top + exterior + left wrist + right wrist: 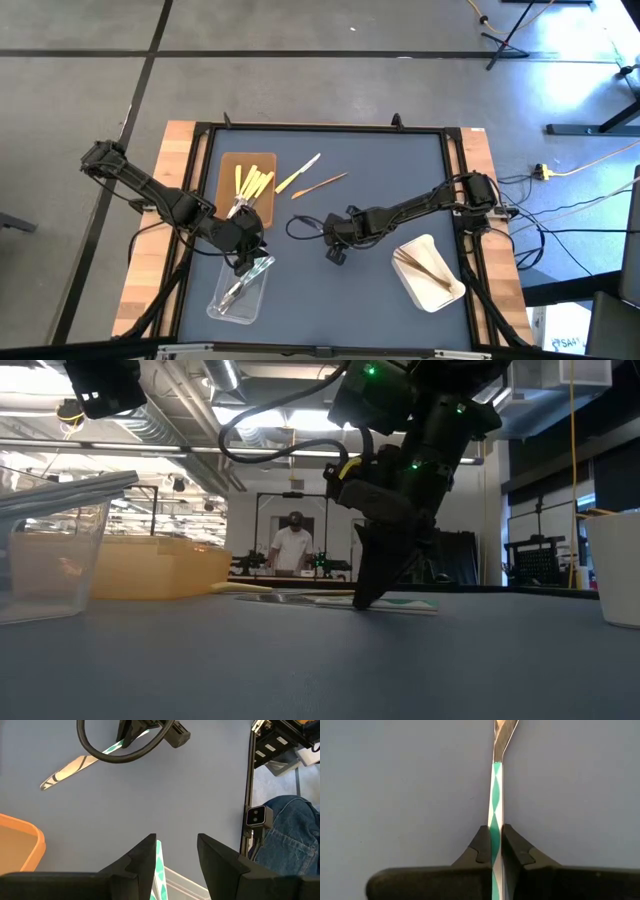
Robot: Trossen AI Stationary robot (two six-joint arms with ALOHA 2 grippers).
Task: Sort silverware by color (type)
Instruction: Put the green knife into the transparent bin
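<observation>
My right gripper (496, 851) is near the table's middle (335, 240), pointing down and shut on a silvery utensil (70, 769) with a green-and-white handle. My left gripper (176, 857) is open above the clear tray (240, 292), which holds utensils with green-and-white handles. One green-patterned utensil (159, 870) lies close beside a finger of the left gripper; I cannot tell whether they touch. Pale yellow utensils (252, 184) lie in the brown tray (228, 165). Tan wooden ones (420, 262) lie in the white tray (445, 290). One yellow utensil (298, 173) and one wooden utensil (322, 184) lie loose on the mat. My right gripper pinches the silvery utensil's green-and-white handle (496, 815) between its two fingers (481, 845). The fingers come from above, pointing down to the mat (365, 598). The utensil lies flat on the table, its silvery end (504, 732) stretching away from the fingers.
A black cable loop (300, 226) hangs beside the right gripper. The black frame (455, 180) borders the blue mat. A person's jeans (290, 835) show beyond the table edge, and another person (293, 548) stands far off in the room. Bare mat lies between the clear and white trays.
</observation>
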